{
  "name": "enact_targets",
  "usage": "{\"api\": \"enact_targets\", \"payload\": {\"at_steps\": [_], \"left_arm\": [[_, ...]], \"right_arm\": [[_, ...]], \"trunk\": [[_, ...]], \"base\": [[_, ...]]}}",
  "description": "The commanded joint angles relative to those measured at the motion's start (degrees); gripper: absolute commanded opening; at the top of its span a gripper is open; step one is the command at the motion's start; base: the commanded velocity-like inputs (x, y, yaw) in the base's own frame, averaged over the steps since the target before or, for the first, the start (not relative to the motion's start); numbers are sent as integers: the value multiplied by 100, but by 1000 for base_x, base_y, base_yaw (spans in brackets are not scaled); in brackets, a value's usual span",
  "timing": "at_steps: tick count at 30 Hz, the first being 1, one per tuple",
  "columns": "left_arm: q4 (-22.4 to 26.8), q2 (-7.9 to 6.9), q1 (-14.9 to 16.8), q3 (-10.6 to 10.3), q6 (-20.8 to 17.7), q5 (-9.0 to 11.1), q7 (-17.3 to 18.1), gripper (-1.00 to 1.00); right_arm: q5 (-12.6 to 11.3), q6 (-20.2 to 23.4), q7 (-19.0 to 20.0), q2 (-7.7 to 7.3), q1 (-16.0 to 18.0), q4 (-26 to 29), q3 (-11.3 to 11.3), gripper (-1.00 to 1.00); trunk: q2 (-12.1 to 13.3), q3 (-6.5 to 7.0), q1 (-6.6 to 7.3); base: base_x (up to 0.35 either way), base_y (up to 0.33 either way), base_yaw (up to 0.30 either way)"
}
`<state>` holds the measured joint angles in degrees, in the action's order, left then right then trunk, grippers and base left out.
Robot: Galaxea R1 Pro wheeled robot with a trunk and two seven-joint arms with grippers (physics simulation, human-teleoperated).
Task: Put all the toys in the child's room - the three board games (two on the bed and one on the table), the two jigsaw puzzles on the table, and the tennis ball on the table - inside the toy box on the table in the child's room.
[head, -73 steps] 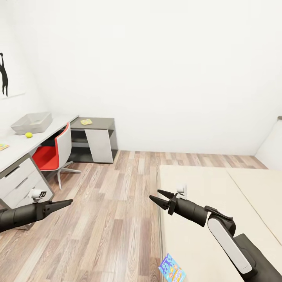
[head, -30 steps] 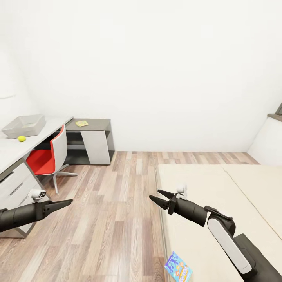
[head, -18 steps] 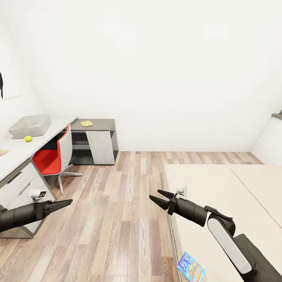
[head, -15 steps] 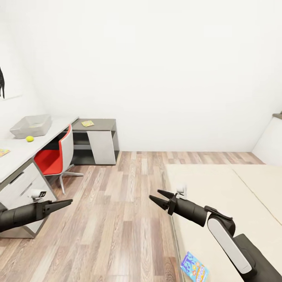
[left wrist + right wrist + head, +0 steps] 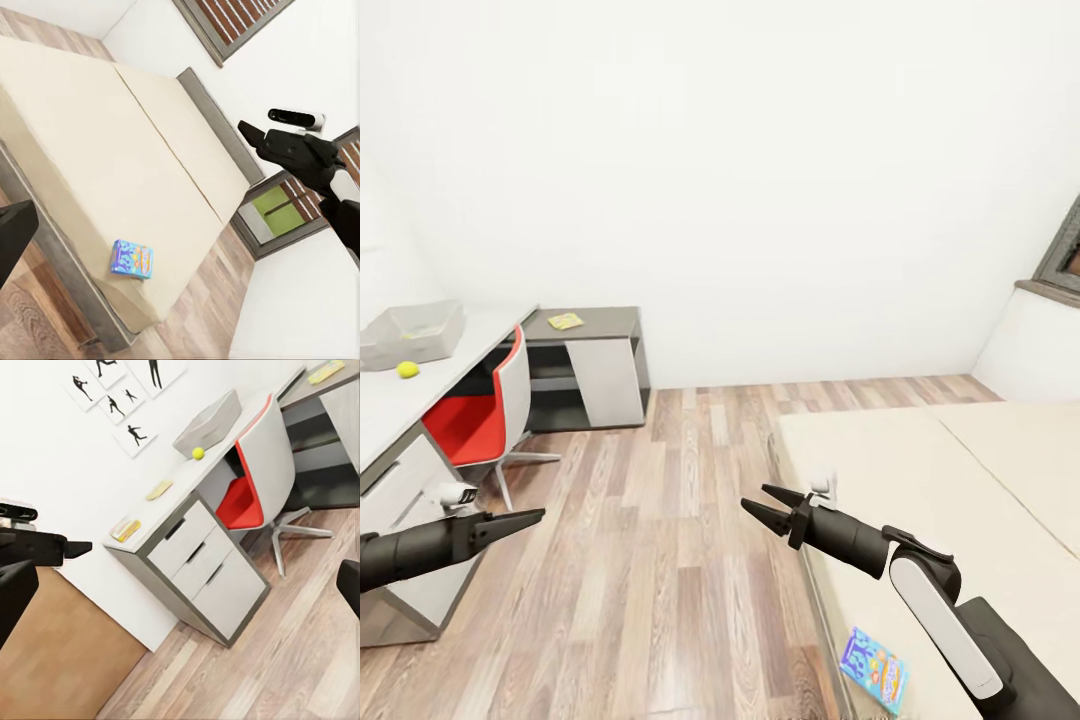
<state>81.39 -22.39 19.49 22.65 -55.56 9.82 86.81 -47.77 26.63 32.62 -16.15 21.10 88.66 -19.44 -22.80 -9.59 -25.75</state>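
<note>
Head view is showing the tray-like toy box (image 5: 412, 330) and tennis ball (image 5: 407, 369) sitting on the table (image 5: 430, 385) at far left; both arms are hanging empty, left gripper (image 5: 525, 519) fingers spread, right gripper (image 5: 765, 506) fingers spread. Next comes reaching down for the blue board game (image 5: 874, 669) lying flat near the bed (image 5: 920, 480) edge.
</note>
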Motion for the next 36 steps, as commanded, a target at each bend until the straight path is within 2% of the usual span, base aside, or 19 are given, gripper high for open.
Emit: {"api": "enact_targets", "payload": {"at_steps": [1, 10, 22, 36], "left_arm": [[0, -2, 2, 2, -61, 2, 20, 100], [0, -2, 2, 0, -61, 9, 20, 100], [0, -2, 2, 2, -61, 11, 20, 100], [0, -2, 2, 3, -61, 7, 20, 100]], "right_arm": [[-59, 44, -12, -3, 8, 1, -6, 100], [-65, 44, -10, -3, 7, -6, -7, 100], [-59, 44, -10, -3, 8, -7, -1, 100], [-61, 44, -2, -3, 8, -7, 1, 100]], "trunk": [[-12, -11, -4], [-12, 5, -4], [-12, 45, -4], [-12, 111, -4]], "base": [[32, 283, -273], [116, 274, -276], [230, 211, -278], [79, 33, -272]]}}
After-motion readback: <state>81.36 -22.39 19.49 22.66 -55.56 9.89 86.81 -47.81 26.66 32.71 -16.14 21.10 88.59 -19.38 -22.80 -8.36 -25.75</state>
